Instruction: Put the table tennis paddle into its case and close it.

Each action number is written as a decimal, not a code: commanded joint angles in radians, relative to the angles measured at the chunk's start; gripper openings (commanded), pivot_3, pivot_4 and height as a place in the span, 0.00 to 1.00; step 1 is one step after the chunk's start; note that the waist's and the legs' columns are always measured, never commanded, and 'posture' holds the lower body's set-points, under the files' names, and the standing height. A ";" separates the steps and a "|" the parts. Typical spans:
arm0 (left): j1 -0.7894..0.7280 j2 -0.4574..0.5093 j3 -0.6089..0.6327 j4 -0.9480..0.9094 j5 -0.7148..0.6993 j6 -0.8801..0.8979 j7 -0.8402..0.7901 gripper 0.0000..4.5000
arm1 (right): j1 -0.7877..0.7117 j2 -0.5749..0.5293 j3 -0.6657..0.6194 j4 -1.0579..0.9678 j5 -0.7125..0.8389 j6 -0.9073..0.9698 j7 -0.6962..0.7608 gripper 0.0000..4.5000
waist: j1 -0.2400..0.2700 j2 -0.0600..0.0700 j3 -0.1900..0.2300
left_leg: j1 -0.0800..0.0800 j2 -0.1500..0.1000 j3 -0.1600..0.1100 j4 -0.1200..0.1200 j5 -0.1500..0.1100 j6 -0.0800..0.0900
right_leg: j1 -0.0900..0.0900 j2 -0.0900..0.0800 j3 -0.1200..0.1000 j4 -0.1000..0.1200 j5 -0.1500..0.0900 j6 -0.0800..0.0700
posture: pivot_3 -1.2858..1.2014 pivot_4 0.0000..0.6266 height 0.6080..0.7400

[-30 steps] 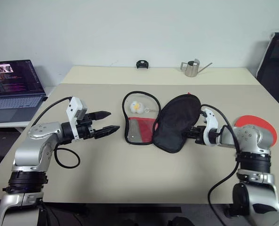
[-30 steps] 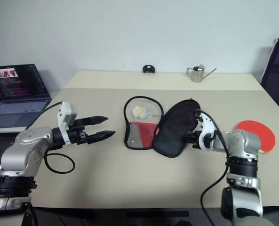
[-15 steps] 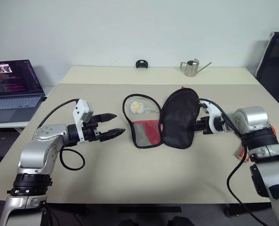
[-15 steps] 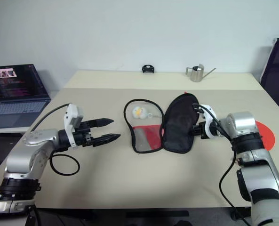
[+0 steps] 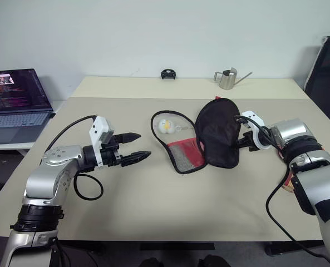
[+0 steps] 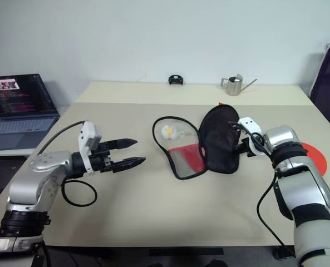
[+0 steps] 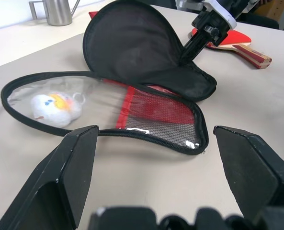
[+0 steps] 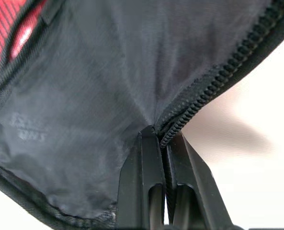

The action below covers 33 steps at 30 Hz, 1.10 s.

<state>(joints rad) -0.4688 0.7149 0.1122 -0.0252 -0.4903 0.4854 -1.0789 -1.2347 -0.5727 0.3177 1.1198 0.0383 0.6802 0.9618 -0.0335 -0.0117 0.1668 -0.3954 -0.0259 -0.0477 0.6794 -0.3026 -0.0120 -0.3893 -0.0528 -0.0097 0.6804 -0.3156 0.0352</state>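
At the left of the table, your left gripper [image 5: 136,146] hangs just above the tabletop, jaws spread wide and empty, aimed nearly level toward the case [image 5: 198,139]. It is near the case but not touching it.

Centre table, the case lies unzipped in two flaps. The lower flap rests flat, showing a clear panel, red fabric with black mesh, and a small white fluffy toy inside. The black upper flap stands raised and tilted toward the right. Judged from the sag and folds, this is soft, light fabric: it will collapse unless you hold it, and it will slide on the smooth table [image 5: 153,211] if pushed. The stitched zipper edge is the firmest place to take hold; mid-panel cloth would only bunch.

Right of centre, your right gripper [image 8: 162,143] is pinched closed on that zipper edge of the black flap, with the arm reaching in from the right, forearm angled down and inward.

Far right, the table tennis paddle [image 7: 228,42] lies flat on the table beyond the right arm, well apart from the case and not yet inside. It looks rigid and light; the wooden handle, pointing away from the case, is the sensible grip, since the rubber face is flat and offers no purchase.
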 commanded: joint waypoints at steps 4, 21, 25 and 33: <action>-0.022 -0.003 0.002 -0.047 -0.017 0.006 0.007 0.94 | -0.059 0.005 -0.009 0.077 -0.098 -0.125 0.022 0.01 | 0.000 0.000 0.000 | 0.000 0.000 0.000 0.000 0.000 0.000 | 0.000 0.000 0.000 0.000 0.000 0.000 | 0.52 0.24 1.00; -0.055 -0.013 -0.028 -0.022 -0.008 -0.007 -0.007 0.94 | -0.086 0.024 -0.074 0.133 -0.198 -0.294 -0.135 0.51 | -0.001 0.000 0.000 | 0.000 0.000 0.000 0.000 0.001 -0.001 | 0.000 0.000 0.000 0.001 0.000 0.000 | 0.52 0.24 1.00; -0.063 -0.017 -0.035 -0.014 -0.005 -0.011 -0.012 0.94 | -0.105 0.005 -0.127 0.142 -0.180 -0.323 -0.203 0.51 | -0.002 0.000 0.000 | 0.000 0.000 0.000 0.000 0.001 -0.001 | 0.000 0.000 0.000 0.001 0.000 0.000 | 0.52 0.24 1.00; -0.082 -0.030 -0.044 0.005 -0.005 -0.017 -0.028 0.94 | -0.106 -0.064 -0.269 0.052 -0.081 -0.181 -0.148 0.51 | 0.000 0.000 0.000 | 0.000 0.000 0.000 0.000 0.001 -0.001 | 0.000 0.000 0.000 0.000 0.000 0.000 | 0.52 0.24 1.00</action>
<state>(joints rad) -0.5242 0.6868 0.0677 -0.0182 -0.4884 0.4892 -1.0995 -1.3381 -0.6194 0.0847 1.2359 -0.0760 0.4572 0.7894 -0.0334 -0.0116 0.1668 -0.3954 -0.0259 -0.0473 0.6798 -0.3019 -0.0133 -0.3891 -0.0528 -0.0095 0.6809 -0.3155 0.0351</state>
